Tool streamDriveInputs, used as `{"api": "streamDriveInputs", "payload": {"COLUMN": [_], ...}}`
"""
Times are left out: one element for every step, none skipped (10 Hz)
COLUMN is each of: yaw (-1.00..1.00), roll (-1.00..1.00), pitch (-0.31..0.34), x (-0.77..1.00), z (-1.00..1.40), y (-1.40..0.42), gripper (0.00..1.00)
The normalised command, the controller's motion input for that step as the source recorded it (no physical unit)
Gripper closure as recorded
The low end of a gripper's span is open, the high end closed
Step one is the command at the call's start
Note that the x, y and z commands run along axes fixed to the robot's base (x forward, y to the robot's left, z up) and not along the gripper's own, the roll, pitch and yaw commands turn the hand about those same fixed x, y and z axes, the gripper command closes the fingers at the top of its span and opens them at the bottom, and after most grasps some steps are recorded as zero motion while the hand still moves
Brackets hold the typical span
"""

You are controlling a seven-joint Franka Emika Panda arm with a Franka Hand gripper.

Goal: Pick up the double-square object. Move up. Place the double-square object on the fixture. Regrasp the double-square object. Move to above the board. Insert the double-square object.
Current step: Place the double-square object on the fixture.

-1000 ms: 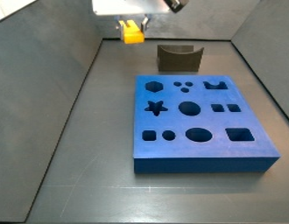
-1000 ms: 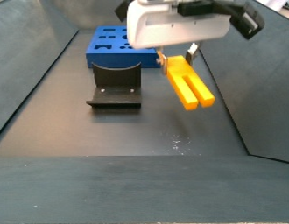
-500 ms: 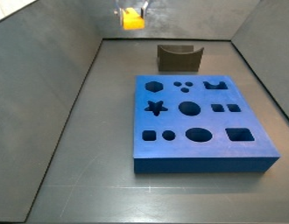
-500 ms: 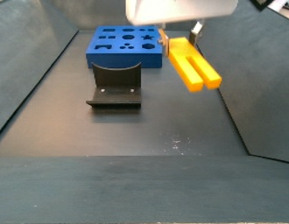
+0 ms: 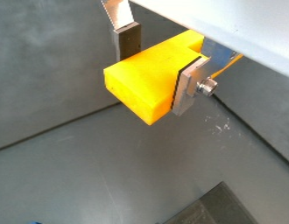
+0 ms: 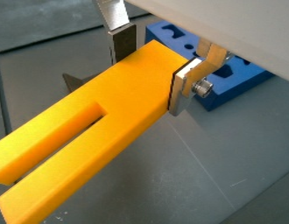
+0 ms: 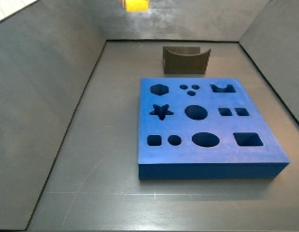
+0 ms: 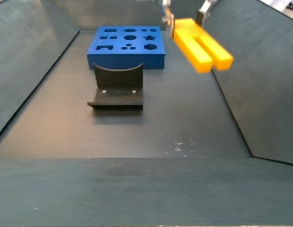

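Observation:
My gripper (image 5: 158,63) is shut on the double-square object (image 5: 153,80), a bright yellow-orange block, with a silver finger (image 5: 188,85) on each side. In a wrist view the long block (image 6: 77,144) shows its groove and juts out from the gripper (image 6: 155,68). It hangs high above the floor in both side views (image 8: 201,46), only its square end (image 7: 136,4) showing at the upper edge of one. The blue board (image 7: 207,125) lies on the floor, with the dark notched fixture (image 7: 185,60) beyond it. The fixture (image 8: 117,89) stands apart from the board (image 8: 125,46).
Sloping grey walls (image 7: 43,82) enclose the dark floor (image 8: 149,133) on all sides. The right wall (image 8: 265,80) rises close beside the held block. The board's corner (image 6: 235,74) shows below the gripper in a wrist view.
The gripper has risen with the block held in it. Its white body has left the upper edge of both side views, and the block sits higher in each.

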Motion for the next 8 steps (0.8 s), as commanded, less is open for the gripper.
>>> {"api": "streamDriveInputs", "payload": {"yaw": [-0.98, -0.92, -0.60, -0.40, -0.30, -0.14, -0.09, -0.05], "roll": [0.17, 0.16, 0.11, 0.08, 0.07, 0.07, 0.06, 0.06], "pitch": [-0.172, -0.148, -0.100, -0.048, -0.020, 0.022, 0.033, 0.048], "x": [1.00, 1.00, 1.00, 1.00, 1.00, 1.00, 1.00, 1.00], "z": [0.09, 0.03, 0.00, 0.01, 0.01, -0.01, -0.02, -0.02], "y": [-0.27, -0.26, -0.20, -0.16, -0.14, -0.10, -0.08, -0.05], "gripper": [1.00, 1.00, 1.00, 1.00, 1.00, 1.00, 1.00, 1.00]}}
